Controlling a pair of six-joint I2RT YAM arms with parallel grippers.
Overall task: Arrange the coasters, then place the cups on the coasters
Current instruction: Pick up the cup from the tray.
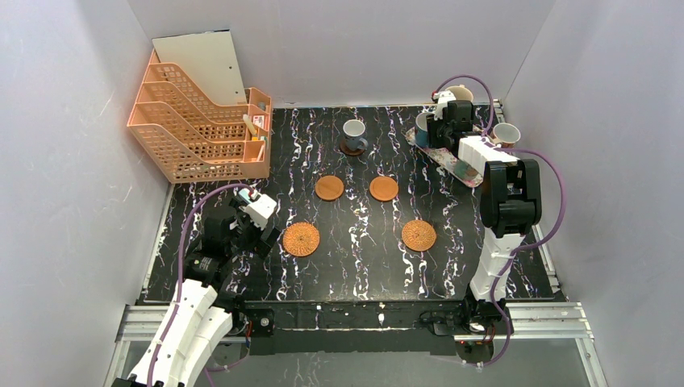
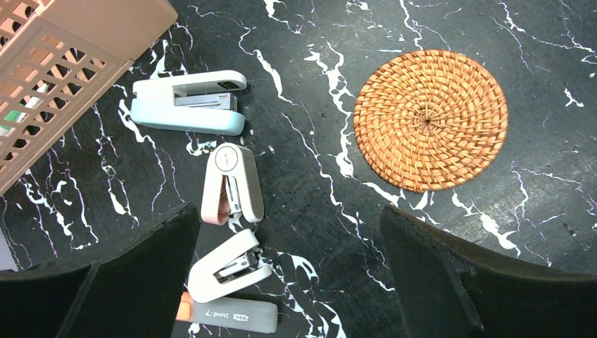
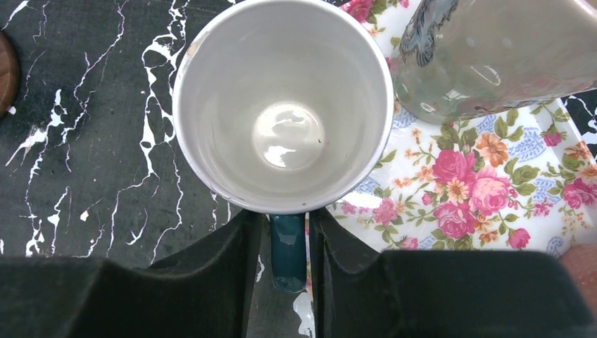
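Your right pincer (image 3: pixel 288 236) has its two fingers standing close on either side of the teal handle (image 3: pixel 288 257) of a blue mug (image 3: pixel 281 105). You cannot tell from here whether they press on it. The mug's white bowl lies straight ahead of the fingertips, at the edge of the floral tray (image 3: pixel 479 190). Whether it rests there or is lifted is unclear. Ahead and to the right of that pincer a beige mug (image 3: pixel 493 49) stands on the tray, and far to its left the rim of a dark coaster (image 3: pixel 5 70) shows. Your left pincer (image 2: pixel 288 218) is released, its fingers wide apart with nothing between them, above the marbled table (image 2: pixel 317 84). A wicker coaster (image 2: pixel 429 120) lies flat just ahead of its right finger. Ahead of its left finger lie three staplers (image 2: pixel 231 184) and a marker (image 2: pixel 232 315), with the orange organiser (image 2: pixel 56 70) beyond them. From above, a second blue mug (image 1: pixel 353 129) sits well to the left of the right pincer.
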